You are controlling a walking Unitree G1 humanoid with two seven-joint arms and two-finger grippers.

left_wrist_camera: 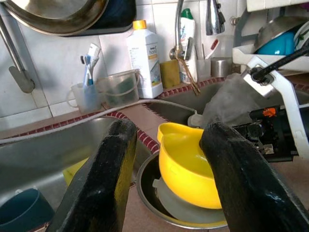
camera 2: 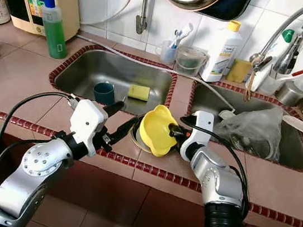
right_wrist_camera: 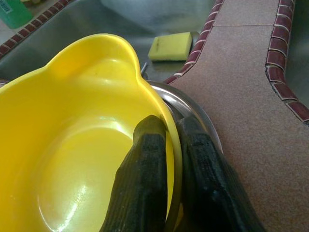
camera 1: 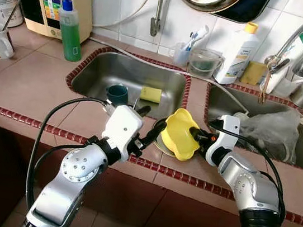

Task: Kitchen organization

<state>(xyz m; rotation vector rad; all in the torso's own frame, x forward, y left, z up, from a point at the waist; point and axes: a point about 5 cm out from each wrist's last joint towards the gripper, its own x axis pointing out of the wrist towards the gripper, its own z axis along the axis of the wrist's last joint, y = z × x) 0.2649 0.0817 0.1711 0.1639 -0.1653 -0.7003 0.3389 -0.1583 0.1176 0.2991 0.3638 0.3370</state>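
Right gripper (right_wrist_camera: 166,145): you've pinched its fingers on the yellow bowl (right_wrist_camera: 72,140) rim, one inside, one outside.
Yellow bowl: tilted over a steel dish (left_wrist_camera: 149,193), possibly resting in it.
Left gripper (left_wrist_camera: 169,164): your fingers spread wide, bowl just beyond them.
Sponge (right_wrist_camera: 170,46): beyond, in the sink (camera 1: 98,69).

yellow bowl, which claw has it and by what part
The right claw pinches the yellow bowl by its rim, one finger inside, one outside. The left claw is open, holding nothing.
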